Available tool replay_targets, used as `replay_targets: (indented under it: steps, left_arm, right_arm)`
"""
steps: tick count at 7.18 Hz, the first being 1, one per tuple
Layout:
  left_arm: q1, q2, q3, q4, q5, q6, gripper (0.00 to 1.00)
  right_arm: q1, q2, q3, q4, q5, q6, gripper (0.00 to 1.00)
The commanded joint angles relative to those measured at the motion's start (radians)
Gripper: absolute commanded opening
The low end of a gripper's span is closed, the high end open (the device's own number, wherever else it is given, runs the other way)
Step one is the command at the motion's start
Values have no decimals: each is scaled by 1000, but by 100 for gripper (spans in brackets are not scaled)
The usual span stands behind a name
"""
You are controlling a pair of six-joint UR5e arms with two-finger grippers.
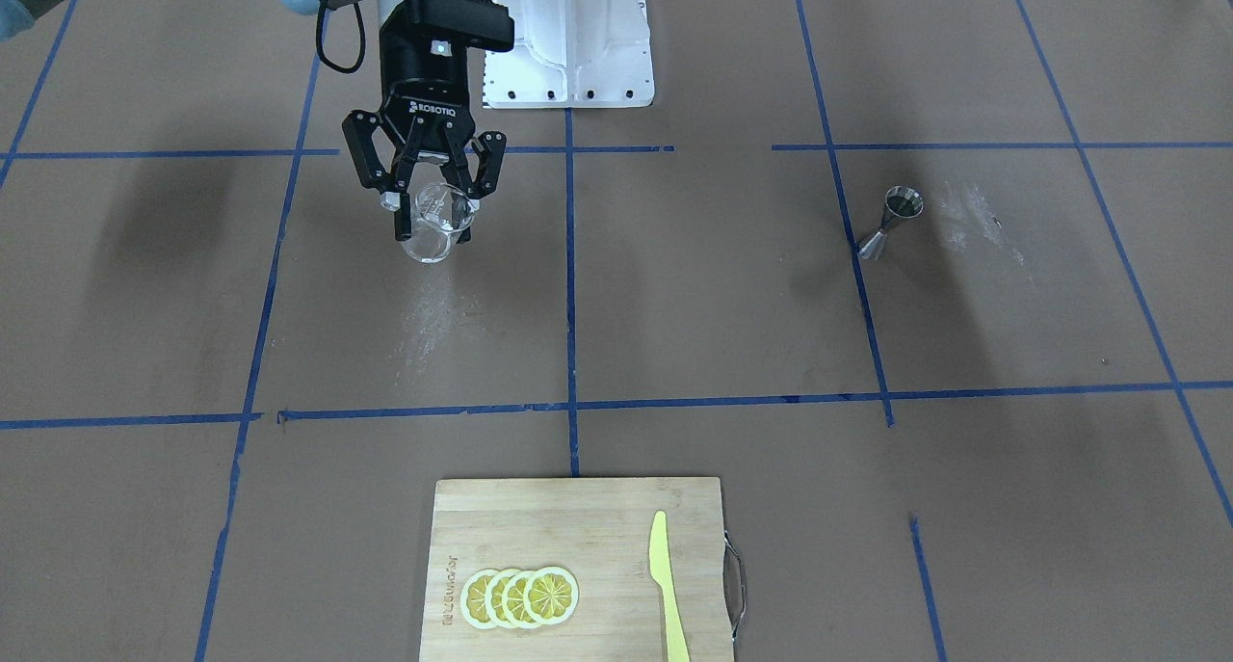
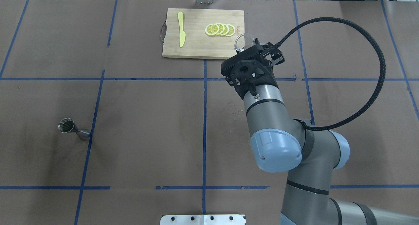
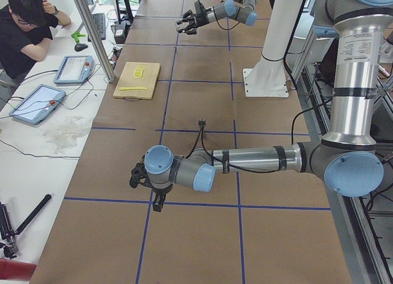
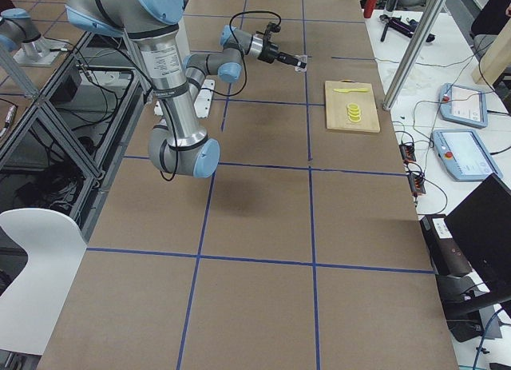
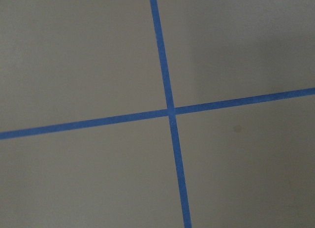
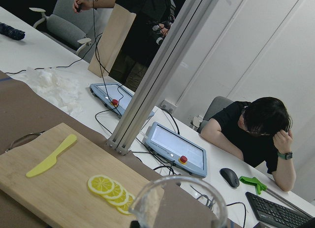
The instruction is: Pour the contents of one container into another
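A clear glass (image 1: 432, 226) is lifted off the table and tipped on its side, with my right gripper (image 1: 431, 214) shut on it. From overhead the glass (image 2: 243, 41) pokes out past the right gripper (image 2: 253, 49), near the cutting board's corner. Its rim (image 6: 178, 198) fills the bottom of the right wrist view. A small steel jigger (image 1: 891, 221) stands upright and alone on the robot's left half of the table, also seen overhead (image 2: 70, 128). My left gripper (image 3: 157, 203) hangs low over a tape cross; it is open.
A wooden cutting board (image 1: 578, 537) at the table's operator edge carries lemon slices (image 1: 520, 596) and a yellow plastic knife (image 1: 665, 585). The white robot base (image 1: 568, 36) sits at the opposite edge. Blue tape lines grid the brown table. A seated person (image 3: 24, 32) is beside the table.
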Motion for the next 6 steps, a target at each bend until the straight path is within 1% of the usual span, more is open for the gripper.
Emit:
replay_targets:
  steps: [1, 2, 3, 4, 5, 6]
  left_arm:
    - [-137, 13, -60, 73, -16, 2, 100]
    - [-142, 4, -62, 66, -1, 6, 100]
    - [-142, 4, -65, 48, 92, 8, 100]
    - [-141, 8, -64, 5, 163, 8, 100]
    - [-139, 10, -62, 4, 164, 7, 100]
    - [-137, 10, -60, 1, 159, 5, 100]
  right_arm:
    - [0, 0, -1, 0, 1, 0, 0]
    - [0, 0, -2, 0, 1, 0, 0]
    - [-2, 0, -2, 0, 1, 0, 0]
    - [-2, -9, -4, 2, 1, 2, 0]
    - [-2, -22, -2, 24, 2, 8, 0]
    - [-3, -61, -5, 96, 2, 6, 0]
